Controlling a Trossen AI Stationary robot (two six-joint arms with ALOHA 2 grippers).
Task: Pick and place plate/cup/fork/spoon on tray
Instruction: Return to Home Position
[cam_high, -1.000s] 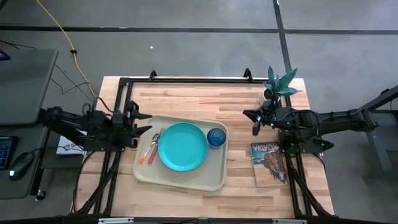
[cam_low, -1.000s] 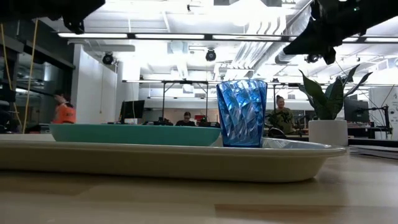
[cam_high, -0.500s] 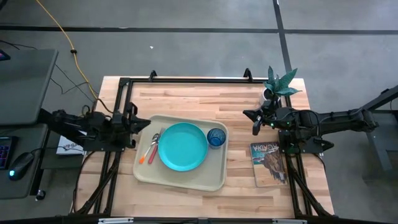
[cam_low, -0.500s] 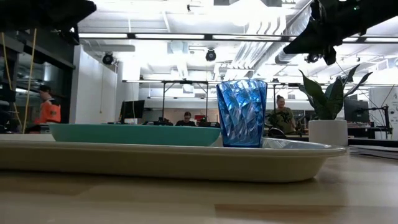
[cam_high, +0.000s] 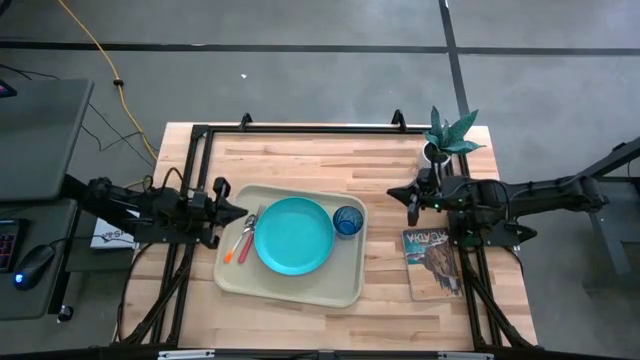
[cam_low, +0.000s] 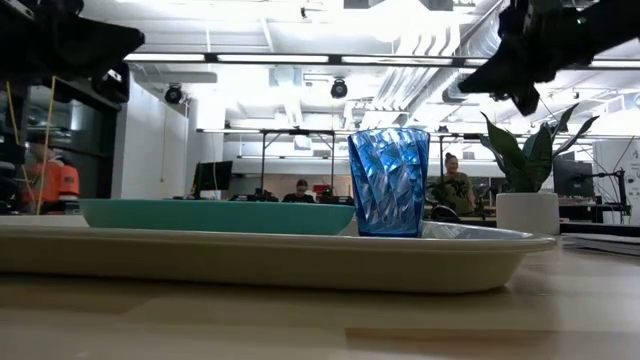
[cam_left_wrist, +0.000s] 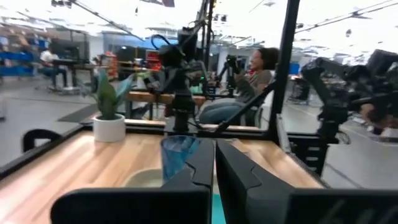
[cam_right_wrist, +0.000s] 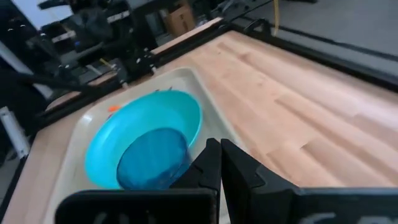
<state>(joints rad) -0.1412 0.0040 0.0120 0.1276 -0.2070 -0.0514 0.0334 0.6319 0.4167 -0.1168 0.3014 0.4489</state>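
The beige tray lies on the wooden table. On it rest the turquoise plate and, to the plate's right, the upright blue cup. The fork and spoon, with orange and red handles, lie side by side on the tray left of the plate. My left gripper hangs shut over the tray's left edge, next to the cutlery and holding nothing. My right gripper hangs shut in the air to the right of the cup, also holding nothing. The low view shows the cup standing beside the plate.
A white pot with a green plant stands at the far right corner, just behind my right arm. A printed magazine lies right of the tray. A black frame runs along the table's edges. People sit in the room beyond.
My left gripper has shut its fingers with nothing between them and has come down lower over the tray's left edge. The plate, cup and cutlery have stayed where they were.
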